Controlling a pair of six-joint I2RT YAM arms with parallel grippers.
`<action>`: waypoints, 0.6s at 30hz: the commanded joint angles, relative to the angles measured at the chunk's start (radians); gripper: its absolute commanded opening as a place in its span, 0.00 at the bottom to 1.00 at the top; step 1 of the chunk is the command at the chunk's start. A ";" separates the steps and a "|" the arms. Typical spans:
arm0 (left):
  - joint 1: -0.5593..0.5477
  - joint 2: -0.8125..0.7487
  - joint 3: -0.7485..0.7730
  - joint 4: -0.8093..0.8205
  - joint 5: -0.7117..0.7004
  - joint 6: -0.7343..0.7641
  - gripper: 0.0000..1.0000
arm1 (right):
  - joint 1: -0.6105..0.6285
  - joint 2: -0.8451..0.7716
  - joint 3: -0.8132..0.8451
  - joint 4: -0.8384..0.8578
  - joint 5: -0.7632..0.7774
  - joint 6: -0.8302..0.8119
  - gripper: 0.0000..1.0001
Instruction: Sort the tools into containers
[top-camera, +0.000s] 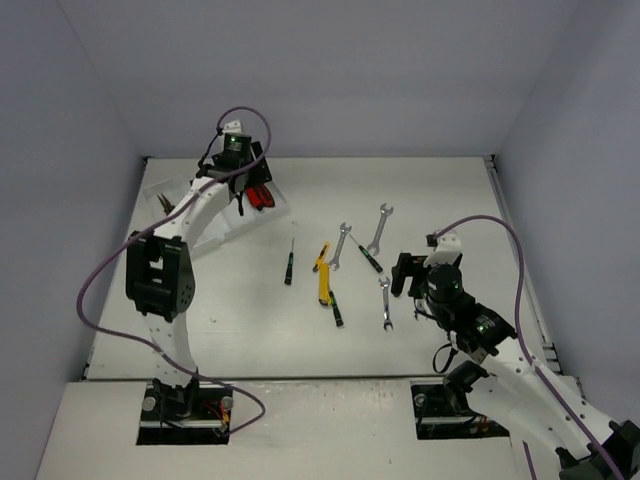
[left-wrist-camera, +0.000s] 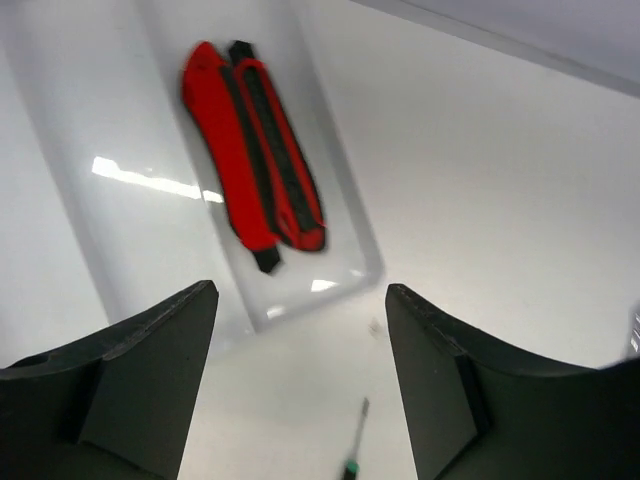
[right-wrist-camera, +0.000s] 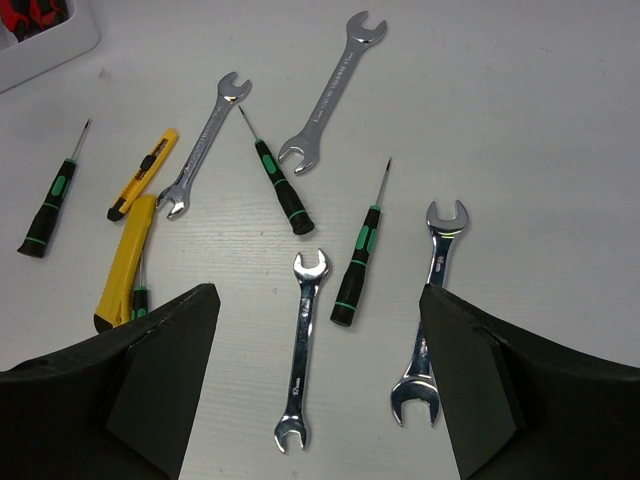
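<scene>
Left wrist view puts me over the tray (left-wrist-camera: 120, 230): two red utility knives (left-wrist-camera: 255, 160) lie side by side in one compartment, close to its end wall. The left gripper (left-wrist-camera: 300, 300) hangs above them with its jaws wide and nothing between them. I judge that drop finished, so the step in hand is the next pick.

The right gripper (right-wrist-camera: 318, 310) is likewise spread and empty, poised over the loose tools mid-table: silver wrenches (right-wrist-camera: 330, 90), green-black screwdrivers (right-wrist-camera: 360, 255) and yellow knives (right-wrist-camera: 125, 270), all outside the tray. The short wrench (right-wrist-camera: 300, 350) lies right beneath it, but I'd take a yellow knife with the left gripper, closing across its narrow body.

It is flat yellow plastic lying flush on the matte white table (right-wrist-camera: 560, 150), so I must come right down to the surface or the grip will likely slip off. The screwdrivers are slim and round, apt to roll. The tray is glossy translucent plastic with rounded corners
</scene>
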 joint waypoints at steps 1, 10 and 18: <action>-0.169 -0.133 -0.116 -0.059 0.058 0.045 0.66 | -0.006 -0.032 0.031 0.049 0.012 0.004 0.79; -0.387 -0.156 -0.347 -0.066 0.175 0.010 0.61 | -0.005 -0.087 0.008 0.048 -0.008 0.028 0.79; -0.463 -0.090 -0.415 -0.041 0.166 -0.024 0.55 | -0.004 -0.089 0.004 0.049 -0.013 0.034 0.79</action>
